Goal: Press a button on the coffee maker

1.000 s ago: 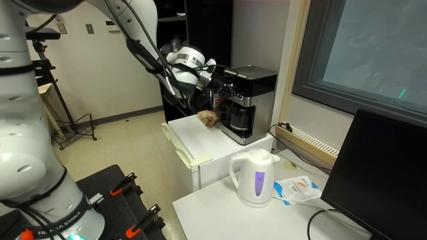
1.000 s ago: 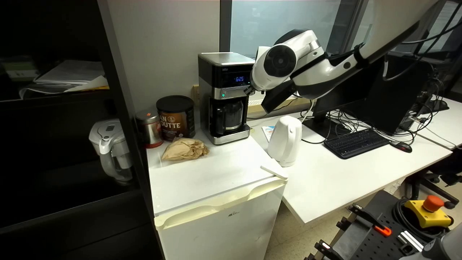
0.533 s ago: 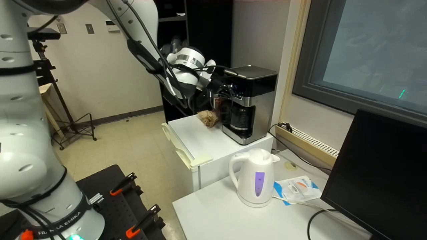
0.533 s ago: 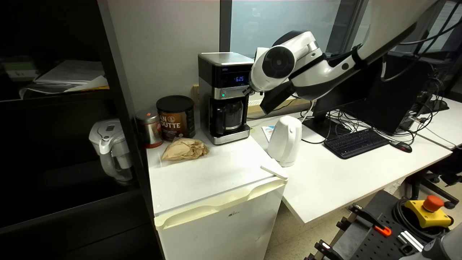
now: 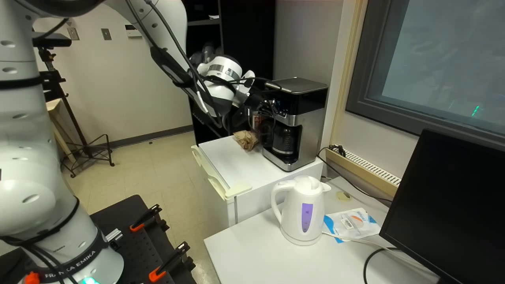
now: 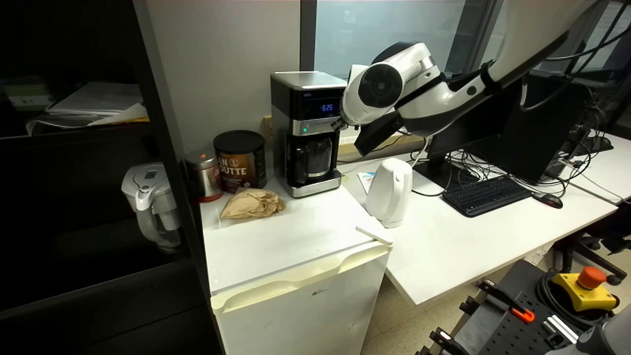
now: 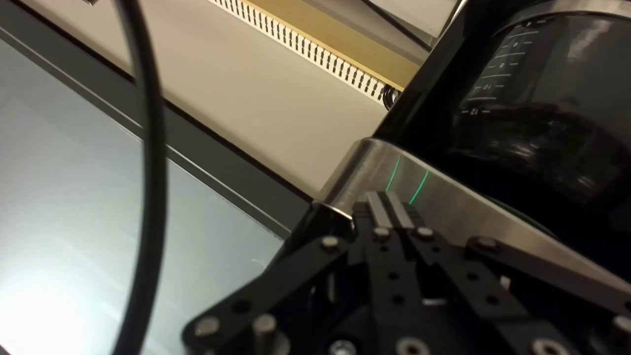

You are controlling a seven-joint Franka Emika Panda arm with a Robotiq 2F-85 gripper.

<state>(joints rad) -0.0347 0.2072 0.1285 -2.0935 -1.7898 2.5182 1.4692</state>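
The coffee maker point(image 5: 312, 134) is a boxy black and silver machine with a glass carafe, standing upright on the small white fridge. In an exterior view its front point(image 6: 296, 106) shows a blue lit display and a green light on the silver band. My gripper point(image 6: 339, 124) is at the right part of that front, by the silver band. In the wrist view the gripper point(image 7: 389, 209) has its fingers together with nothing between them. The tips lie over the silver band point(image 7: 458, 207), with thin green streaks beyond them. I cannot tell whether they touch it. My wrist hides part of the front.
A white kettle point(image 6: 389, 195) stands on the desk beside the fridge point(image 6: 296, 246). A brown paper bag point(image 6: 254, 203), a coffee can point(image 6: 240, 162) and a metal canister point(image 6: 204, 177) stand left of the coffee maker. A monitor point(image 5: 449, 205) stands on the desk.
Between one second and half a second ago, my wrist and gripper shifted very slightly left and down in an exterior view. Since then nothing has visibly moved.
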